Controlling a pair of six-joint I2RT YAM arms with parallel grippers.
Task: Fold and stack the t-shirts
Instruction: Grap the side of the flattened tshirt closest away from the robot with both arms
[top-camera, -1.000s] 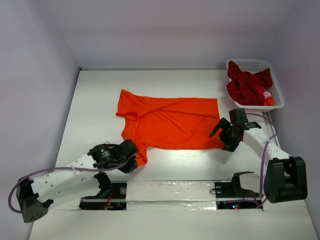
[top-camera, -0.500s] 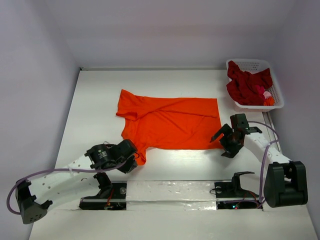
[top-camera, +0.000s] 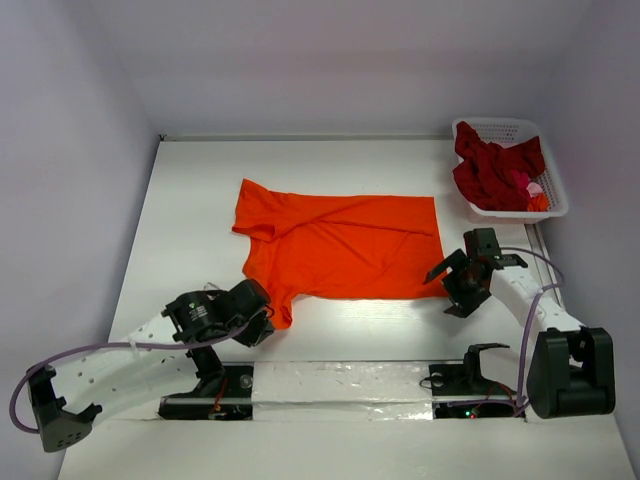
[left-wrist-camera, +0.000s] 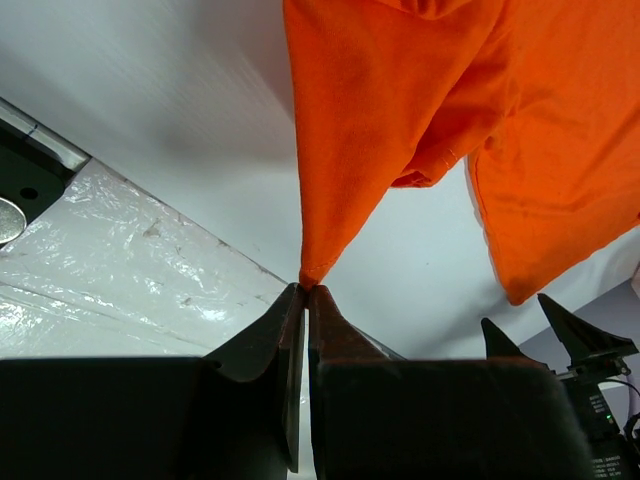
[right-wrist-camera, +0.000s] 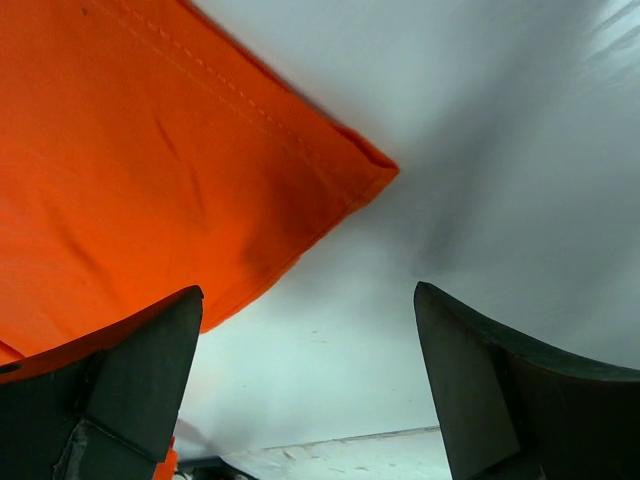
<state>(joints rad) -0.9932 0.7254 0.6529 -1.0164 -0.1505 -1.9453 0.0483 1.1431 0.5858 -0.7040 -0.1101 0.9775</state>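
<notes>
Zero folds made yet. Orange t-shirt (top-camera: 340, 245) spread flat on bench (top-camera: 200, 180), unfolded. Left pincer (left-wrist-camera: 305, 290) clamped on its near-left corner; right pincer (right-wrist-camera: 305, 310) wide apart beside near-right hem corner, gripping nothing. Dark red t-shirts (top-camera: 490, 170) heaped in basket (top-camera: 500, 127), far right. All folding, stacking left.

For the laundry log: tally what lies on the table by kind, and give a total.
orange t-shirt: 1
white lattice basket: 1
dark red clothing heap, in the basket: 1 (the shirts within it cannot be counted apart)
Total: 3
</notes>
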